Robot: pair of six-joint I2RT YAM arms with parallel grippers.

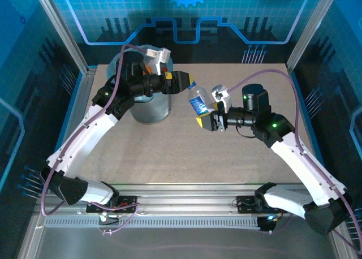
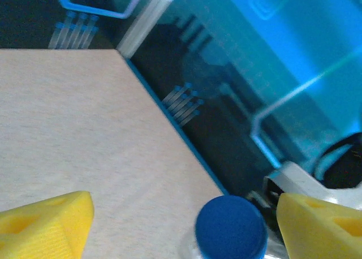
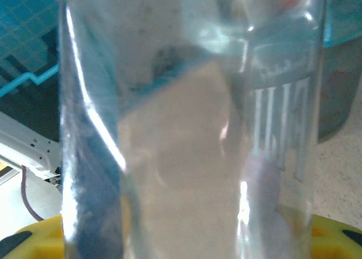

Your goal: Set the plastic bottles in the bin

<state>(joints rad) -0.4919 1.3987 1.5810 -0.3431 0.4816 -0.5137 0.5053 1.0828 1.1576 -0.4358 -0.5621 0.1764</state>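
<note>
Plastic bottle point(image 1: 197, 102) with a blue label is held over the table point(image 1: 169, 163) near its middle, its blue cap point(image 2: 231, 226) tilted toward eleven o'clock. We see the right gripper point(image 1: 204, 119) pinching its lower end. The left gripper point(image 1: 189, 81) sits at the cap, yellow fingers point(image 2: 48, 224) spread wide on either side of it. The bin point(image 1: 148, 109) stands at nine o'clock from the bottle, under the left arm point(image 1: 107, 115).

The bottle point(image 3: 181, 129) is clear, glossy plastic with bright glints; its cap point(image 2: 231, 228) is matt blue. The table point(image 1: 169, 151) looks matt and finely speckled. On the left gripper point(image 2: 185, 205), the yellow fingers point(image 2: 45, 228) look finely ribbed.
</note>
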